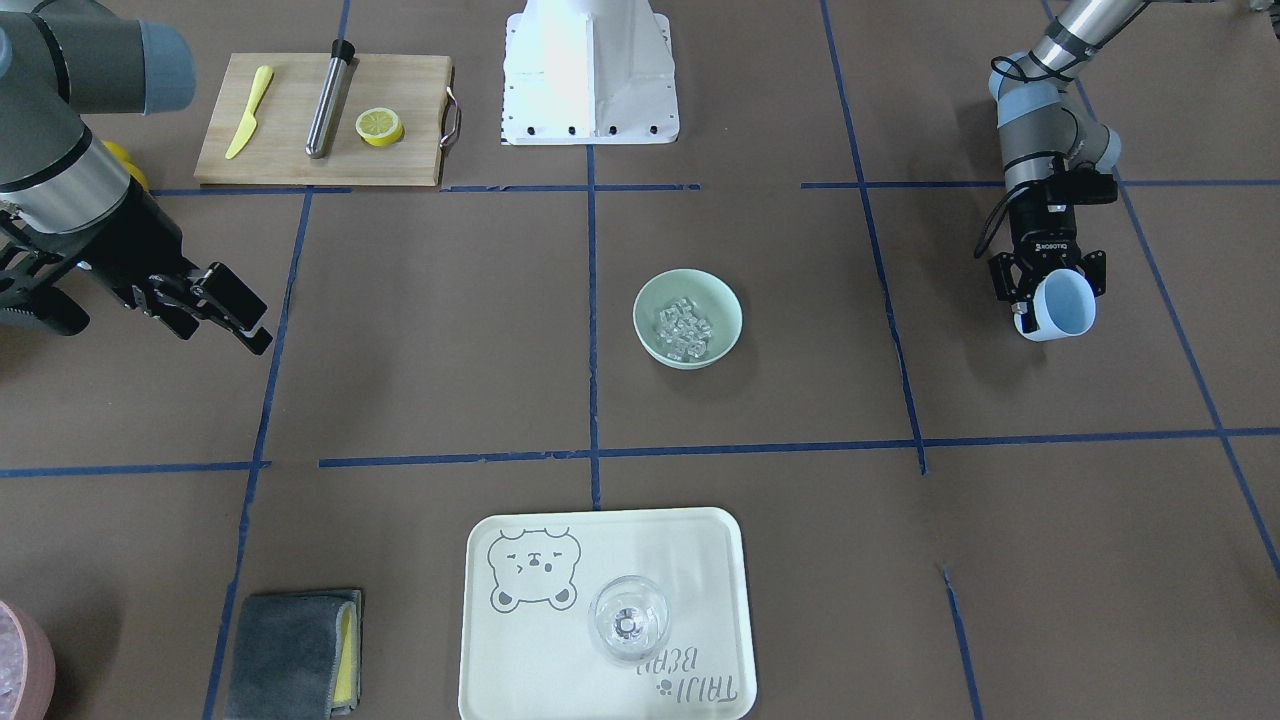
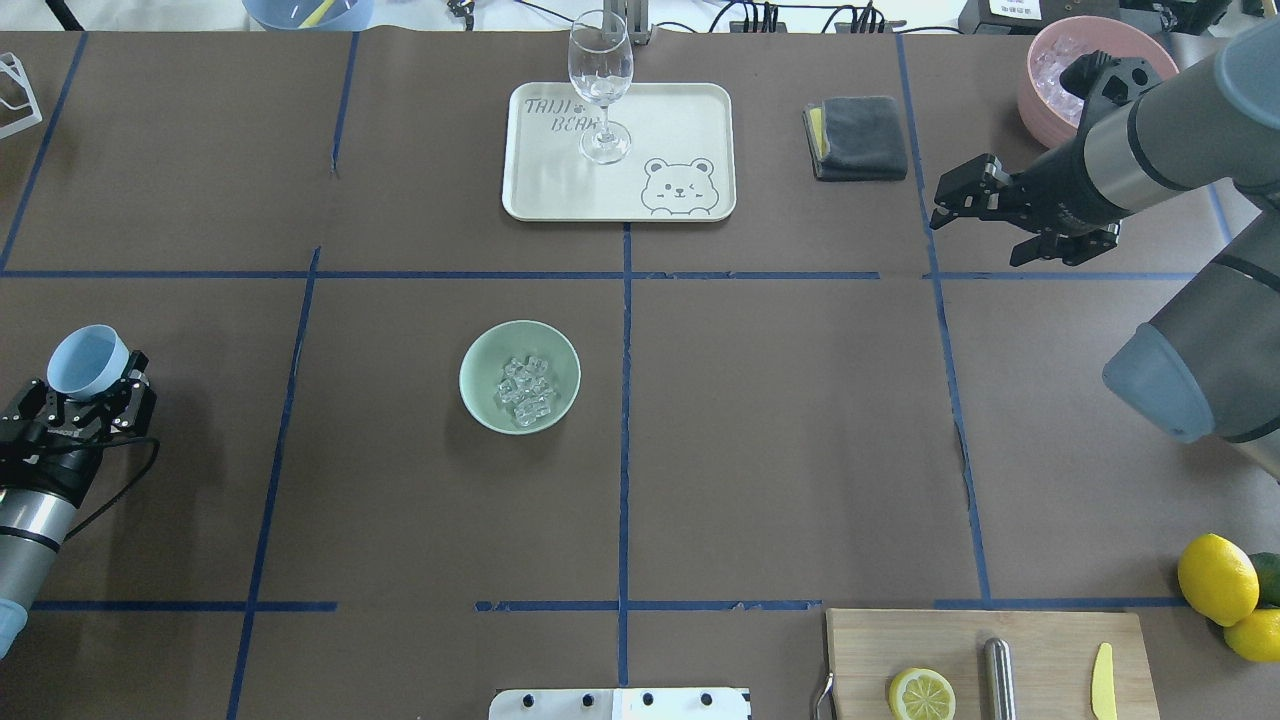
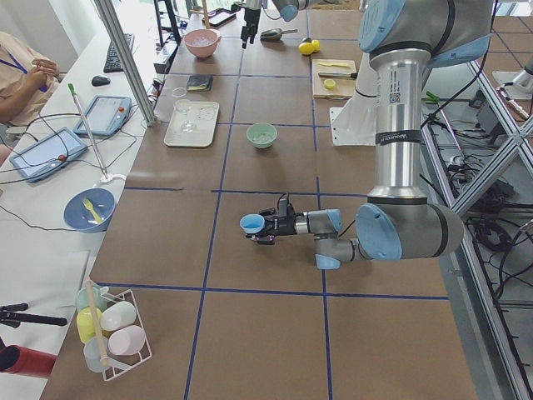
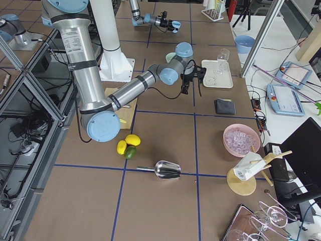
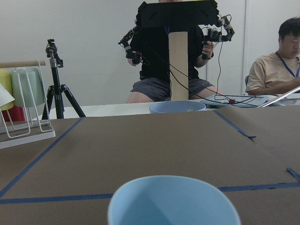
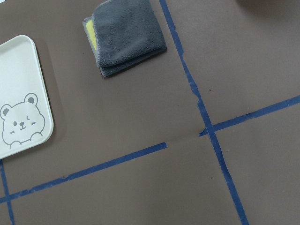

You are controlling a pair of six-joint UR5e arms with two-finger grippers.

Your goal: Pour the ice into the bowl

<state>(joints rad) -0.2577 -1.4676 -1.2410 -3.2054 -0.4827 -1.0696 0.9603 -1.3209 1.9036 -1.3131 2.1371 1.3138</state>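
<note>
The pale mint-green bowl (image 2: 520,350) stands left of the table's centre line, with the ice (image 2: 525,390), a heap of small clear cubes, inside it. Bowl (image 1: 688,290) and ice (image 1: 683,330) also show in the front-facing view. My left gripper (image 2: 85,395) is far left of the bowl, opening around a pale blue cup (image 2: 88,360) that looks empty and is upright. The cup's rim fills the bottom of the left wrist view (image 5: 173,201). My right gripper (image 2: 960,190) is open and empty, hovering at the far right near the grey cloth.
A cream bear tray (image 2: 560,190) holds a clear stemmed glass (image 2: 600,75). A grey cloth (image 2: 858,137) and a pink container (image 2: 1040,105) of ice stand at the far right. Near the robot are a cutting board (image 2: 1040,640) with a lemon half (image 2: 921,694) and whole lemons (image 2: 1215,578).
</note>
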